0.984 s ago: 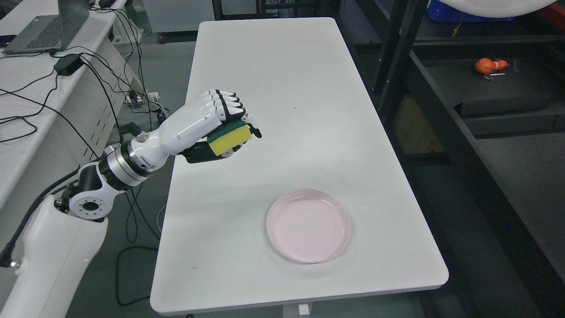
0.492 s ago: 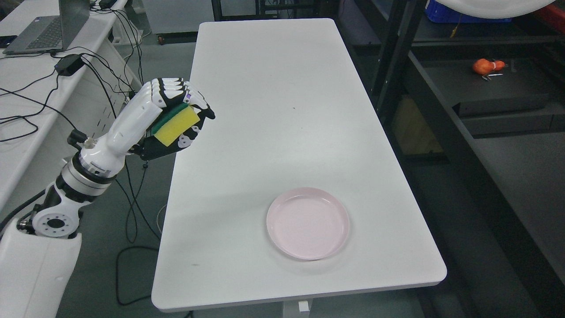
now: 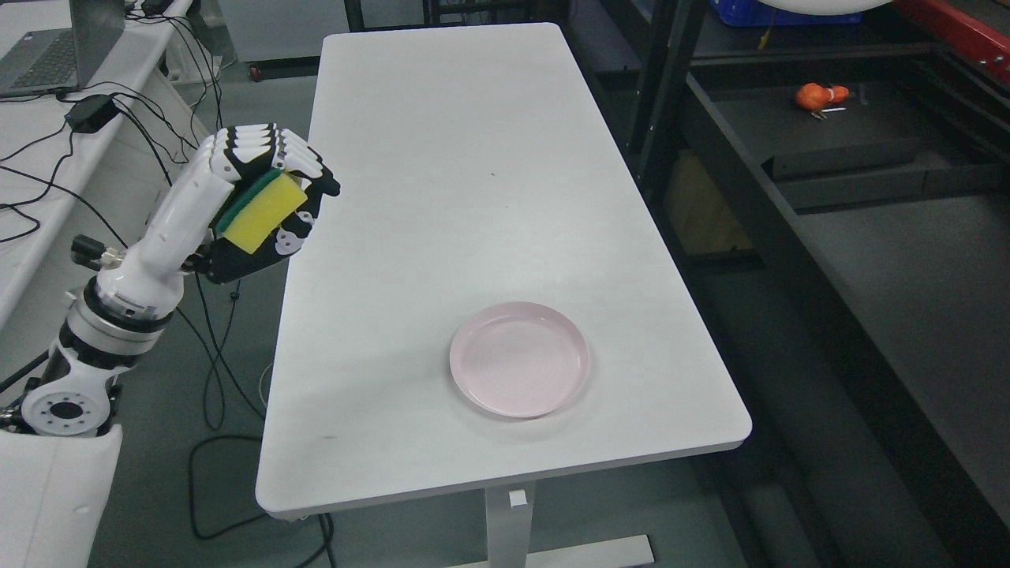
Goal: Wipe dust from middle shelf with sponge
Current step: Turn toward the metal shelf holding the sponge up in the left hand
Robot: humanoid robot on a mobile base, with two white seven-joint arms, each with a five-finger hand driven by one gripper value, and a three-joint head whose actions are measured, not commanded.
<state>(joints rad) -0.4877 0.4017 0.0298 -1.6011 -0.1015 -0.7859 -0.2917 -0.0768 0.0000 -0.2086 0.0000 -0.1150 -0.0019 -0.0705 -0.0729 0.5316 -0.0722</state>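
My left hand (image 3: 272, 197) is raised beside the white table's left edge, fingers curled around a yellow sponge with a green scouring side (image 3: 259, 211). The sponge is held in the air, tilted, clear of the table. A dark metal shelf unit (image 3: 828, 142) stands to the right of the table, its lower board in view. My right hand does not show.
A white table (image 3: 473, 197) fills the middle, with an empty pink plate (image 3: 519, 369) near its front. An orange object (image 3: 814, 95) lies on the dark shelf board. A desk with a laptop (image 3: 43, 55) and trailing cables stands at the left.
My left hand has swung back and left off the table with the sponge still held. The whole picture has shifted left and up, so the camera has moved.
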